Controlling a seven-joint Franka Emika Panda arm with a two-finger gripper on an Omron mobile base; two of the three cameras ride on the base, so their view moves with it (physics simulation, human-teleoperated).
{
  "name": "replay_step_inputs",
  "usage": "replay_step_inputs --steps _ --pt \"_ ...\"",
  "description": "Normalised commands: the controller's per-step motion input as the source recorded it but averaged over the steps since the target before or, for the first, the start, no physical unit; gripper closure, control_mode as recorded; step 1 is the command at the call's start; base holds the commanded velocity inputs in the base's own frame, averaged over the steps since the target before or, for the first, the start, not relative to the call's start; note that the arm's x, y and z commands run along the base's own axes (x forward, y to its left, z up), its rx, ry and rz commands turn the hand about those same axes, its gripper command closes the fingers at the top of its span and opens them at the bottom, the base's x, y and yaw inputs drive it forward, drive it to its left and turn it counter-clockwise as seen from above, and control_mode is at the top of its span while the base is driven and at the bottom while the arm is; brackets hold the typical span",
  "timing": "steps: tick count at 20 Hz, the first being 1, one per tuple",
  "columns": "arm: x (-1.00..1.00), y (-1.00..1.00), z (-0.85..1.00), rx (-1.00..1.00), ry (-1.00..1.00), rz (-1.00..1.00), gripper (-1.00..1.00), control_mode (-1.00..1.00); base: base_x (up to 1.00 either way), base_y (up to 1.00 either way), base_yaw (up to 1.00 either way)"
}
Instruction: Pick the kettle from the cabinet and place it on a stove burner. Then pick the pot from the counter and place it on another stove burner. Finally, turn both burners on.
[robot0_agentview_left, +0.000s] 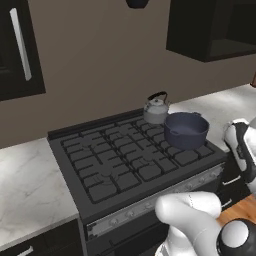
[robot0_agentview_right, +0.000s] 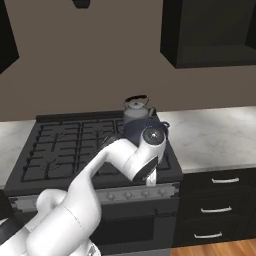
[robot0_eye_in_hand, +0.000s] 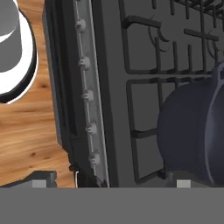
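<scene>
Though hung above the stove's (robot0_eye_in_hand: 144, 65) near edge, grips nothing: gripper (robot0_eye_in_hand: 113, 182) spread wide, with one tip over the front rail and the other by the pot (robot0_eye_in_hand: 192, 131). Looks down past a row of knobs (robot0_eye_in_hand: 87, 94) on the front panel to wood floor (robot0_eye_in_hand: 26, 131) beyond.

On the far right burner, upright, with black handle arched over the lid: kettle (robot0_agentview_left: 156, 110) (robot0_agentview_right: 136, 109). Just in front of it, on the near right burner, lidless and level: pot (robot0_agentview_left: 186, 130) (robot0_agentview_right: 131, 132), partly hidden by the arm in the right base view. Cannot tell whether these two touch.

Left burners of the stove (robot0_agentview_left: 115, 160) (robot0_agentview_right: 60, 145) bare, grates only. To both sides, at the same height, white marble counter (robot0_agentview_left: 25, 185) (robot0_agentview_right: 215, 135); below its right stretch, dark drawers (robot0_agentview_right: 215, 200). High on the wall to the right, cabinet (robot0_agentview_left: 210, 30) (robot0_agentview_right: 210, 30), with its shelf recess dark. No telling from any view whether a burner is lit.
</scene>
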Motion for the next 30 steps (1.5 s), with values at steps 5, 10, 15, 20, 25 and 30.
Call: replay_step_inputs --steps 5,10,15,20,25,30 --pt "-0.48 -0.06 0.00 0.05 0.00 -0.05 -1.00 -1.00 0.00 0.00 0.00" --pt "-0.31 -0.05 0.00 0.06 0.01 -0.03 -1.00 -1.00 0.00 0.00 0.00" --pt "-0.15 -0.02 -0.01 0.07 0.00 -0.02 -1.00 -1.00 0.00 0.00 0.00" --pt "-0.11 -0.02 -0.07 0.09 -0.02 -0.06 -1.00 -1.00 0.00 0.00 0.00" --pt "-0.08 -0.04 -0.15 0.10 -0.03 -0.02 -1.00 -1.00 0.00 0.00 0.00" --pt "0.00 0.00 -0.19 0.10 -0.06 -0.01 -1.00 -1.00 0.00 0.00 0.00"
